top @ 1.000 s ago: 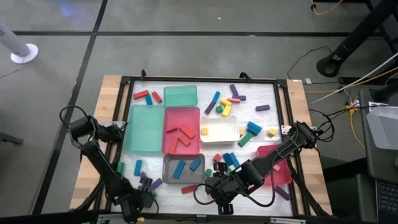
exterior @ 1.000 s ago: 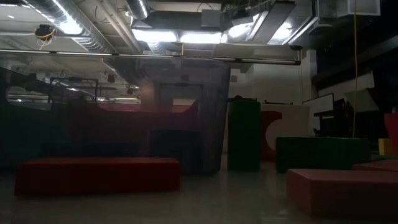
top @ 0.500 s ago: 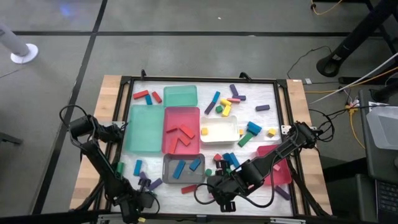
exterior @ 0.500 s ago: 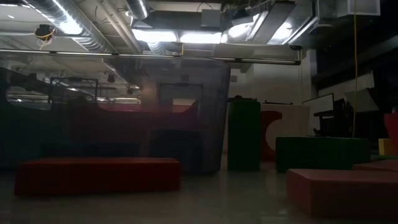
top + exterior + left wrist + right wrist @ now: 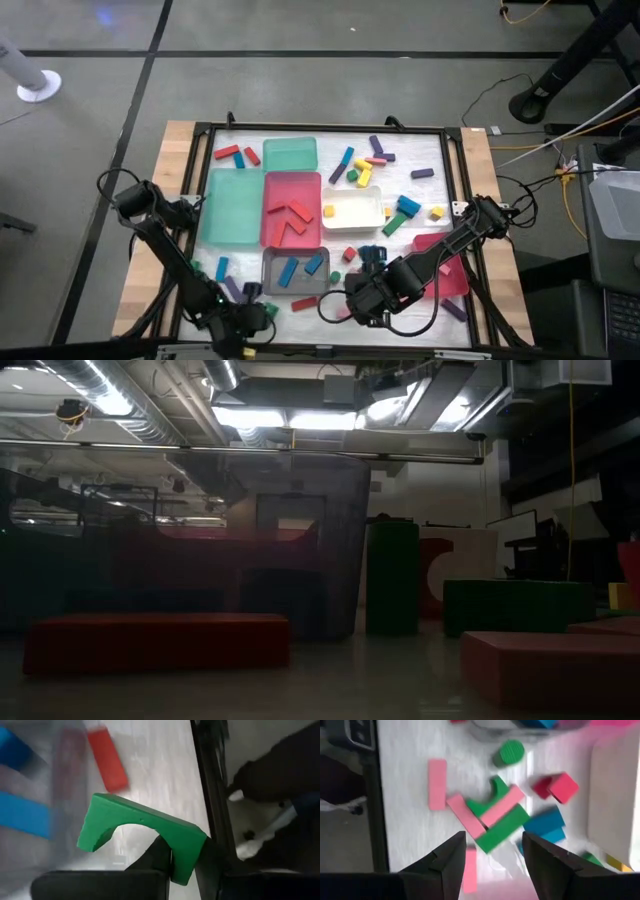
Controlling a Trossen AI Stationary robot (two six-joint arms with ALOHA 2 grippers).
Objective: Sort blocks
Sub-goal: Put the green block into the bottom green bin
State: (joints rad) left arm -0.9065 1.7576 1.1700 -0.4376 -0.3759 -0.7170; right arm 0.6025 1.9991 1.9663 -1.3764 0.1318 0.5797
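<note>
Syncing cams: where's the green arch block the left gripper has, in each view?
High: green arch block at left gripper, table's near edge.
Low: not in it.
Left wrist: centre, held.
Right wrist: not in it.
Shared landmark: red block beside it.

Right tool open above pink bars, green blocks, blue block.
</note>
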